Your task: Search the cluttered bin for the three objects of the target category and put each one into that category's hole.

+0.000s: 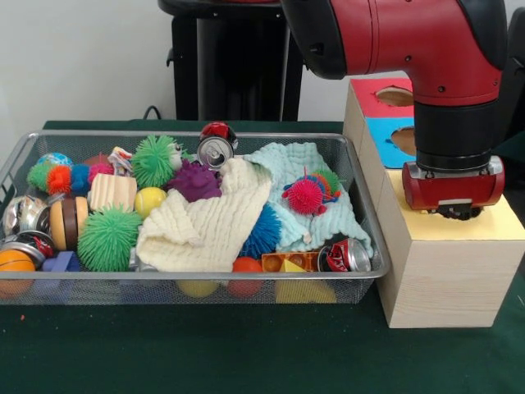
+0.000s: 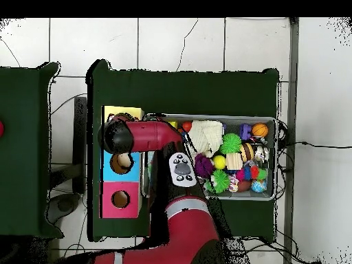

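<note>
The wire mesh bin (image 1: pixel 189 277) stands on the green table, packed with toys and cloths; it also shows in the overhead view (image 2: pixel 276 158). No spotted white wad shows plainly in it. My gripper (image 1: pixel 454 212) reaches down into the hole in the yellow top (image 1: pixel 502 223) of the pale wooden box, to the right of the bin. The gripper's body covers the round hole. I cannot see whether the gripper is open or shut, or whether it holds anything. In the overhead view the arm's end (image 2: pixel 117 136) sits over the yellow top (image 2: pixel 130 111).
Behind the yellow box are the blue top's cut-out (image 1: pixel 404 139) and the red top's cut-out (image 1: pixel 394 96). The bin holds a cream cloth (image 1: pixel 205 222), a pale green cloth (image 1: pixel 299 176), spiky pom-pom balls (image 1: pixel 109 238) and crushed cans (image 1: pixel 216 150).
</note>
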You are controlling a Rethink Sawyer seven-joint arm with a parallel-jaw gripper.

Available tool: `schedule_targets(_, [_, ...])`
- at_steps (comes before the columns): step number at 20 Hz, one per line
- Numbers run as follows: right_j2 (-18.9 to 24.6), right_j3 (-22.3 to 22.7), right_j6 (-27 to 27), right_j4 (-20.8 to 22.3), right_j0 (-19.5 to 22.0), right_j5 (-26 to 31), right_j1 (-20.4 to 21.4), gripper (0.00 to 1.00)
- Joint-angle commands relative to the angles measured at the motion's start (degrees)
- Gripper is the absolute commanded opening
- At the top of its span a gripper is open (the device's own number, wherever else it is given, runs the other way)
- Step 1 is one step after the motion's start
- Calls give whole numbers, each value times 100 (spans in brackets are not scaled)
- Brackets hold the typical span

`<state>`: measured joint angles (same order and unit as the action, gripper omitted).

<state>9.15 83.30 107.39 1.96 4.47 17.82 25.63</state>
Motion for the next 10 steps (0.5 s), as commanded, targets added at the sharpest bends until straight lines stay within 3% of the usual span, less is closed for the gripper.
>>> schedule_targets(1, [252,141,28,489,215,-128,-1190,0])
schedule_targets(10, [185,108,96,543,161,-347,-1207,0])
